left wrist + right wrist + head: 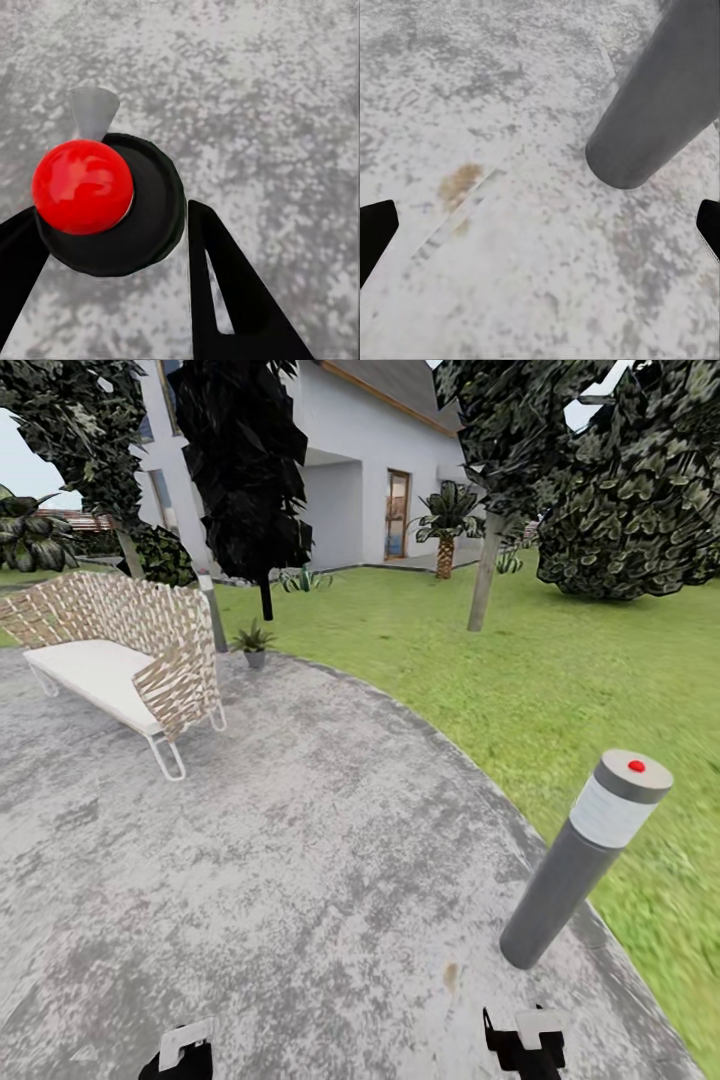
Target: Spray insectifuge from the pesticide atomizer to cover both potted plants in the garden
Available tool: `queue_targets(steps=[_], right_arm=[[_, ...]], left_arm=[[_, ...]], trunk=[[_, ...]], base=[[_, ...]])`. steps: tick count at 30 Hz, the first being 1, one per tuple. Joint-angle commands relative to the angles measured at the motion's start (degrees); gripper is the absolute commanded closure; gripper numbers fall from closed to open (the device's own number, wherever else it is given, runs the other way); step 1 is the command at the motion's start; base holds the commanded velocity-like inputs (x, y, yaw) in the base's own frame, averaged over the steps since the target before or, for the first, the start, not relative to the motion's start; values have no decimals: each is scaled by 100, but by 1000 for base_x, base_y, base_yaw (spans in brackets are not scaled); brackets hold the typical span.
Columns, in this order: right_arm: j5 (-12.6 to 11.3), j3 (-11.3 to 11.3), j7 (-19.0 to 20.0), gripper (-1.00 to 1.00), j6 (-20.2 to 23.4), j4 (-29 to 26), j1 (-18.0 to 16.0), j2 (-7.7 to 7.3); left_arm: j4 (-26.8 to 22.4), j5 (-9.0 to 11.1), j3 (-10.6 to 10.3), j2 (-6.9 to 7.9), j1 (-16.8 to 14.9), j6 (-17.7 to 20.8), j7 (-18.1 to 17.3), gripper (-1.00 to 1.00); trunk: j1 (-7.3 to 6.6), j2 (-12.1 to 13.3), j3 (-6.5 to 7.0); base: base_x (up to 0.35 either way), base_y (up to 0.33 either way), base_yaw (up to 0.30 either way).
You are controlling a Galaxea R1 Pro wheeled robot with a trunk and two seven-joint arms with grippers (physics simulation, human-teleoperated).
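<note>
While both arms hang low over the round grey mottled stone patio (300, 860), the left gripper (112, 247) is clenched around a black sprayer with a red ball top (82, 186). The right gripper (540, 225) is released, its fingers wide apart; a grey bollard lamp (585, 855) stands just ahead of it. One small potted plant (254, 640) stands far ahead of the grippers, beside the woven bench (120, 650).
</note>
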Motion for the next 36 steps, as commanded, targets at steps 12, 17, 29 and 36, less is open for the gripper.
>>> queue_targets(steps=[12, 17, 29, 36], right_arm=[[61, -37, -30, -100, -16, 4, -4, -2], [61, -37, -30, -100, -16, 5, -4, -5], [63, -38, -30, -100, -16, 5, -4, -5], [63, -38, -30, -100, -16, 5, -4, -5]], left_arm=[[5, 58, -15, 6, -2, -28, -7, 100], [5, 58, -15, -1, -2, -21, 4, 100], [5, 54, -15, 4, -2, -21, 6, 100], [5, 52, -15, 4, -2, -20, 5, 100]], trunk=[[2, -1, -5], [2, -1, -5], [2, -1, -5], [2, -1, -5]], base=[[314, 110, 0], [316, 90, 0], [330, 49, 0], [309, 37, 0]])
